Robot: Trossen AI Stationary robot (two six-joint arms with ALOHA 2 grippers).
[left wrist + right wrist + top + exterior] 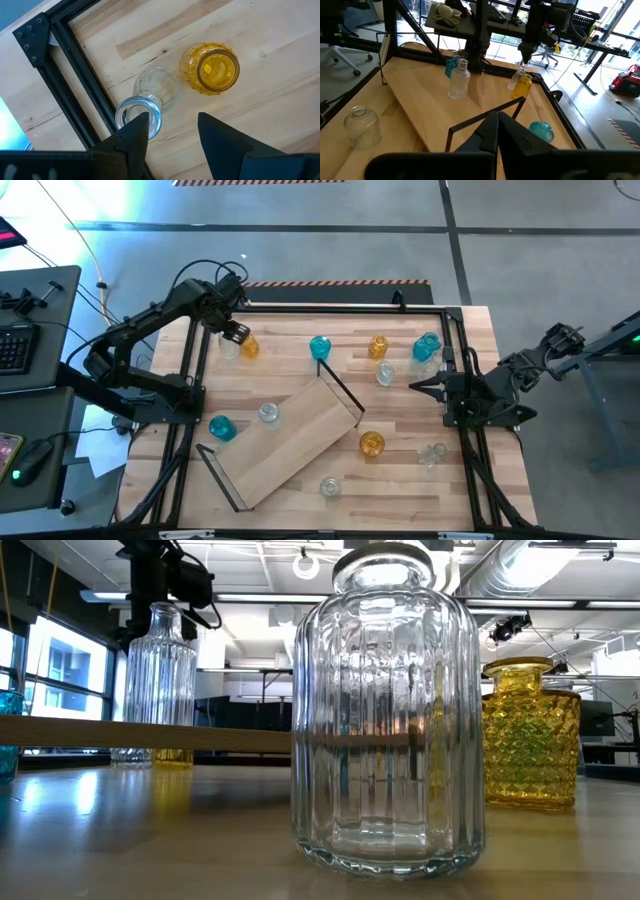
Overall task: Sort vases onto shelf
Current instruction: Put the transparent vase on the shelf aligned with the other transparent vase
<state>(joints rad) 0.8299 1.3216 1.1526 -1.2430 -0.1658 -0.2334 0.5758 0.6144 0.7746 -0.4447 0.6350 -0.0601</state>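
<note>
Striped wooden tabletop (420, 480) bordered by a black frame, seen from above. The shelf (285, 442), a long light-wood board with black wire frames at both ends, lies flat and diagonal near the tabletop's middle; a clear vase stands on it.

Left arm: reaches over the tabletop corner beyond the shelf's upper end. Its end effector (172, 127) hangs released, fingers apart, directly above a clear ribbed vase (149, 99); one finger (134, 131) overlaps the vase's rim in the wrist view, and whether it touches cannot be told. An amber vase (212, 68) stands just beside the clear one, apart from the fingers.

Right arm: waits at the tabletop edge to the right of the shelf, end effector (418, 386) clenched with nothing in it.

Other vases, placed relative to the shelf: a teal vase (320, 347) just beyond its upper end; an amber vase (378, 345), a clear vase (385, 374) and a teal vase (427, 347) farther right; an amber vase (371, 444) just off its right corner; a clear vase (432, 453) beyond that; a teal vase (221, 427) along its left edge; a clear vase (330, 487) near its lower edge.
</note>
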